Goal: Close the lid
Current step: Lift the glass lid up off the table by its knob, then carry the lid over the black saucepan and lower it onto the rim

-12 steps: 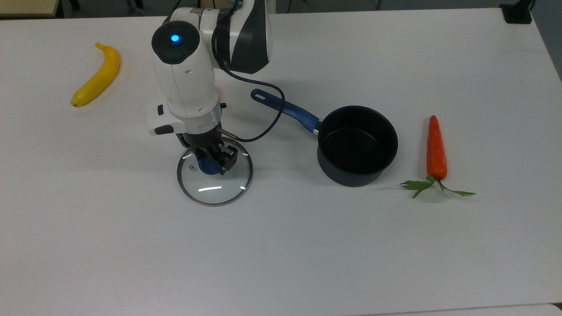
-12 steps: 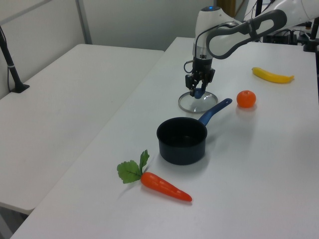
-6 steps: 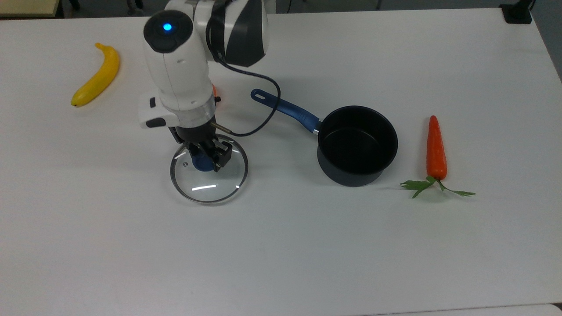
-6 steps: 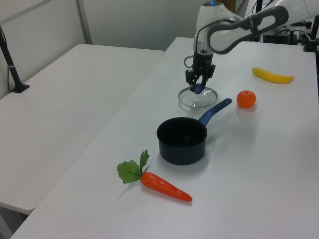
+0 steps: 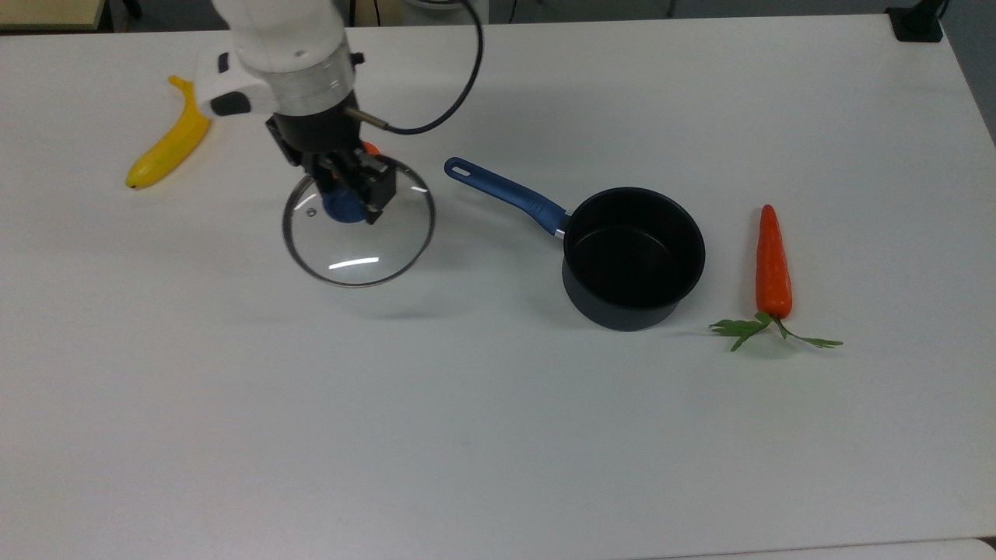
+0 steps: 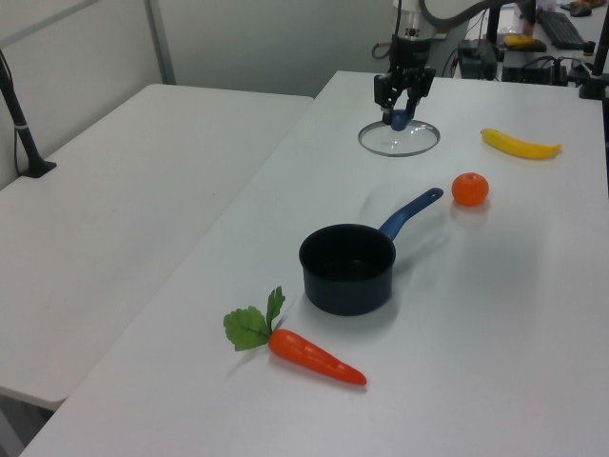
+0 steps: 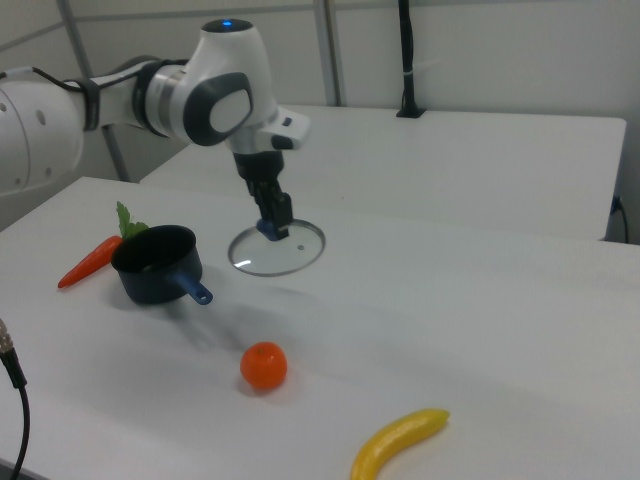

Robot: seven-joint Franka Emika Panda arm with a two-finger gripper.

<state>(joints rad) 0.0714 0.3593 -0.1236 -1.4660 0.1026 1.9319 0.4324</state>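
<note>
The lid (image 5: 366, 250), round clear glass with a metal rim, hangs level above the white table (image 5: 498, 435), and its faint shadow falls on the surface below. My gripper (image 5: 348, 204) points down and is shut on the lid's blue knob (image 5: 339, 210). The dark saucepan (image 5: 634, 257) with a blue handle (image 5: 506, 190) stands open on the table, off to the top view's right of the lid. In the left view the lid (image 6: 400, 140) hangs under the gripper (image 6: 400, 116), beyond the saucepan (image 6: 347, 268). In the right view the lid (image 7: 277, 252) hangs under the gripper (image 7: 272, 228), to the right view's right of the saucepan (image 7: 155, 263).
A banana (image 5: 173, 140) lies at the top view's far left. An orange (image 6: 469, 188) sits near the end of the pan handle. A carrot (image 5: 773, 264) with green leaves lies at the top view's right of the saucepan.
The gripper has risen with the lid held by its knob. The lid has left the table and moved up and toward the top view's far side. The saucepan has not moved.
</note>
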